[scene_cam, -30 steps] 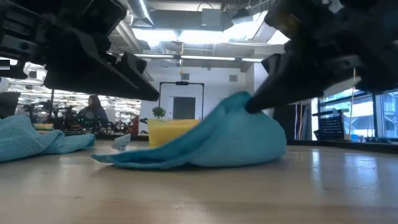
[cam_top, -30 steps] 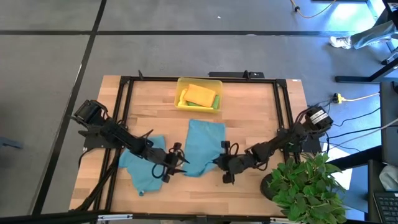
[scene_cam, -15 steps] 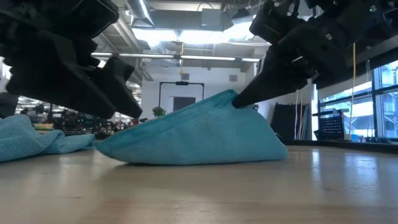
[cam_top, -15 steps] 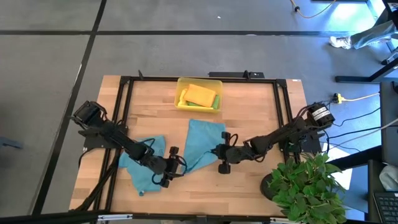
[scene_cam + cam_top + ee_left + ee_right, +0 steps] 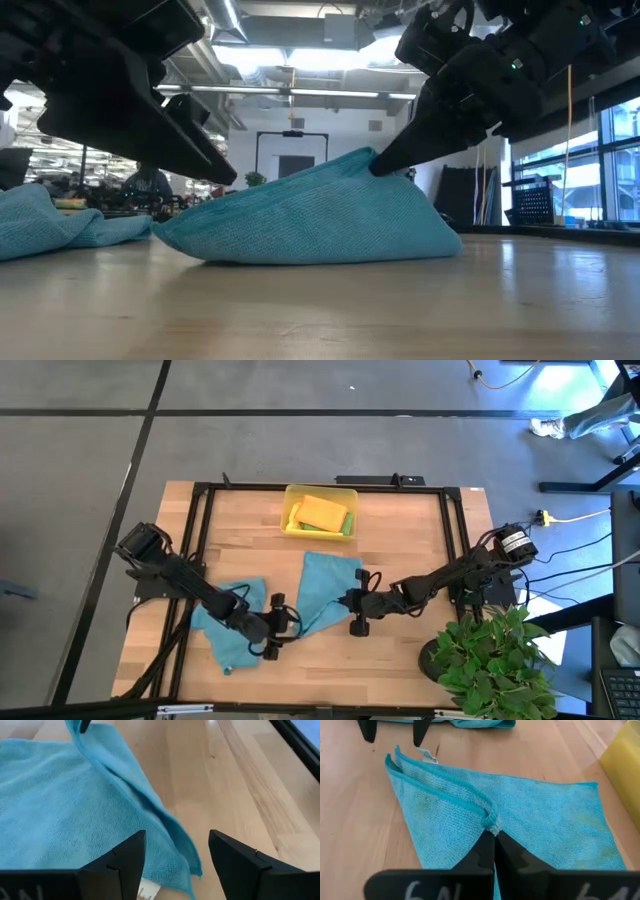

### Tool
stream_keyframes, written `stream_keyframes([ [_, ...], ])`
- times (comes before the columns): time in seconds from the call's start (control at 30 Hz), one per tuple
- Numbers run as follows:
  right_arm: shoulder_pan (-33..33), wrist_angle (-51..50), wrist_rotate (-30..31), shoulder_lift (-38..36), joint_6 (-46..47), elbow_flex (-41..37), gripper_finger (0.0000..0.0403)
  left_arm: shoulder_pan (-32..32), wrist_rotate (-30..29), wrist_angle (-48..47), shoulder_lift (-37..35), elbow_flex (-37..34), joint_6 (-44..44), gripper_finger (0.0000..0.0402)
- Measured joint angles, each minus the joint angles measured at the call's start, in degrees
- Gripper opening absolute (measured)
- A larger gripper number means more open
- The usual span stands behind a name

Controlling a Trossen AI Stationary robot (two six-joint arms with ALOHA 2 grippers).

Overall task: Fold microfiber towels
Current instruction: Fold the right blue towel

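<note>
Table: pale wooden table (image 5: 400,550) inside a black frame, on a grey floor; a potted plant (image 5: 490,660) stands off its 4 o'clock corner.
Room: seen from table height, a long hall with ceiling lights and a dark doorway far behind.
Tray: yellow plastic tray (image 5: 291,522) at the table's 12 o'clock edge, holding a folded orange towel (image 5: 322,513) with a green towel (image 5: 349,525) showing at its side.
Centre towel: teal-blue towel (image 5: 325,588) near the table's middle, partly folded; one edge is lifted into a ridge (image 5: 330,200) and doubled over, the rest lies flat on the wood.
Right gripper: right gripper (image 5: 352,603) at the towel's 4 o'clock edge, fingers pressed together on a pinch of the doubled cloth (image 5: 492,826), holding it raised off the table.
Left gripper: left gripper (image 5: 283,622) at the towel's 7 o'clock corner, fingers (image 5: 122,862) spread wide with nothing between them, poised just above the corner where a white label (image 5: 428,755) sticks out.
Second towel: another teal-blue towel (image 5: 222,632) lies rumpled at the table's 8 o'clock, under the left arm and just beside the centre one.
</note>
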Motion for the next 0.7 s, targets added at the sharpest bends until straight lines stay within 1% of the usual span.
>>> stream_keyframes([
  [0.1, 0.0, 0.0, 0.0, 0.0, 0.0, 0.0, 0.0000, -0.6, -0.2, -0.1, 2.3, 2.7, -0.1, 0.0209],
  [0.17, 0.0, 0.0, -0.1, 0.0, 0.0, 0.0, 0.0000, -0.9, -0.1, -1.6, 5.2, 5.4, -0.5, 0.0209],
  [0.27, 0.0, 0.0, -0.7, 0.0, 0.0, 0.0, 0.0000, -1.2, 0.0, -10.9, 7.5, 9.4, -2.6, 0.0209],
  [0.37, 0.0, 0.1, -1.3, 0.0, 0.0, 0.0, 0.0000, -1.1, -1.0, -15.7, 7.6, 12.5, -4.7, 0.0209],
  [0.53, 0.0, 0.0, -1.6, 0.0, 0.0, 0.0, 0.0000, -1.1, -1.1, -19.2, 7.4, 15.4, -4.2, 0.0209],
  [0.63, 0.0, 0.0, -1.6, 0.0, 0.0, 0.0, 0.0000, -1.2, -1.8, -25.0, 7.1, 17.3, -5.1, 0.0209],
  [0.7, 0.0, 0.0, -1.7, 0.0, 0.0, 0.0, 0.0000, -1.2, -2.7, -28.7, 7.1, 18.0, -7.6, 0.0209],
])
